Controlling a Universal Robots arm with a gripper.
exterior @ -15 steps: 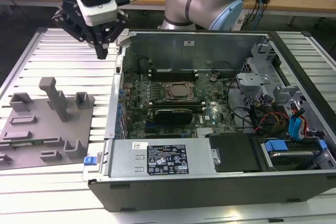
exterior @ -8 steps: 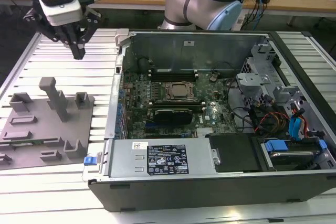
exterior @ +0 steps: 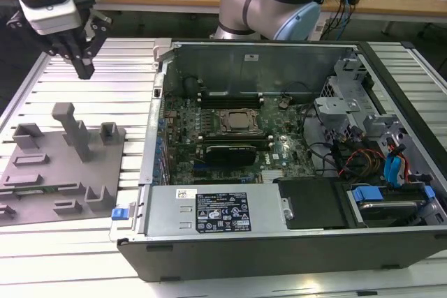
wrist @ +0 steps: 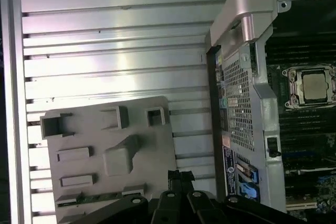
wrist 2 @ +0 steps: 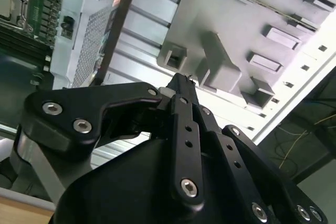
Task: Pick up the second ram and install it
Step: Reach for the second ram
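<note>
shut, empty gripper being held over the grey fixture plate

the gripper is being seen closest in the second wrist view, its jaws being pressed together at the tips with nothing being gripped between them. it is being held in the air above the grey fixture plate, which is lying on the ribbed aluminium table, at the exterior view's left of the open computer case. the second ram is being carried in a long slot along one edge of that plate, showing as a thin green strip in the first wrist view, and is not being touched by the fingertips. inside the case, the processor socket is lying uncovered, with black memory slots running just beside it.
</note>
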